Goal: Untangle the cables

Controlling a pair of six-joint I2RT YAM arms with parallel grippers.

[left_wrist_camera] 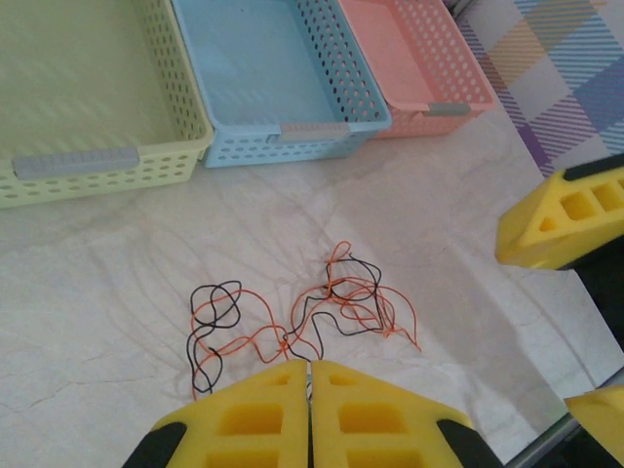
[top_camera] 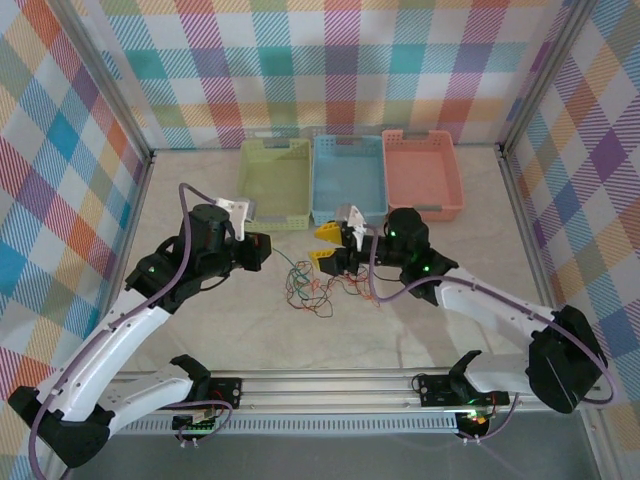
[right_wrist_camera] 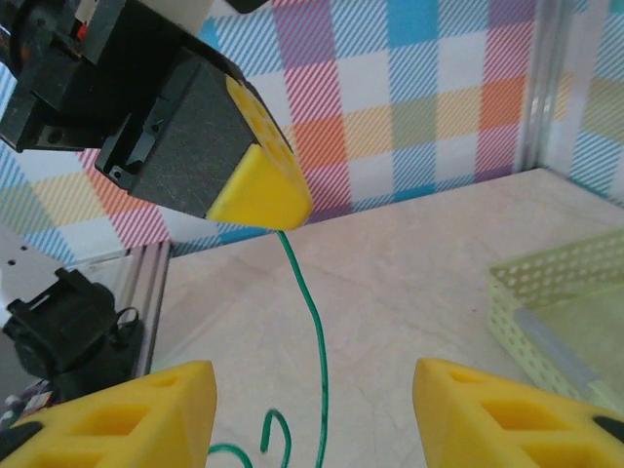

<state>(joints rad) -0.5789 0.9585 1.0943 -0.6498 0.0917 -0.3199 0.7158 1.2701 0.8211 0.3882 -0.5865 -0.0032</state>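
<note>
Closest to the lens, the left fingers (left_wrist_camera: 310, 380) are pressed flat together. A green strand (right_wrist_camera: 318, 322) runs out from their tip, so they have it pinched. The right fingers (top_camera: 327, 233) stand about half open with nothing in them. The green strand hangs down through the gap between them and, as far as I can see, touches neither.

The rest of the cables (left_wrist_camera: 327, 292) lie in a loose orange and black snarl on the bench (left_wrist_camera: 117, 292), just ahead of the left fingers, between the two arms and short of the baskets (left_wrist_camera: 312, 130).

These wires look hair-light and limp but springy in their curls. They could slip off a broad pad or drag the whole snarl along. I'd take one strand on a free stretch, away from the knot, and pull gently.
</note>
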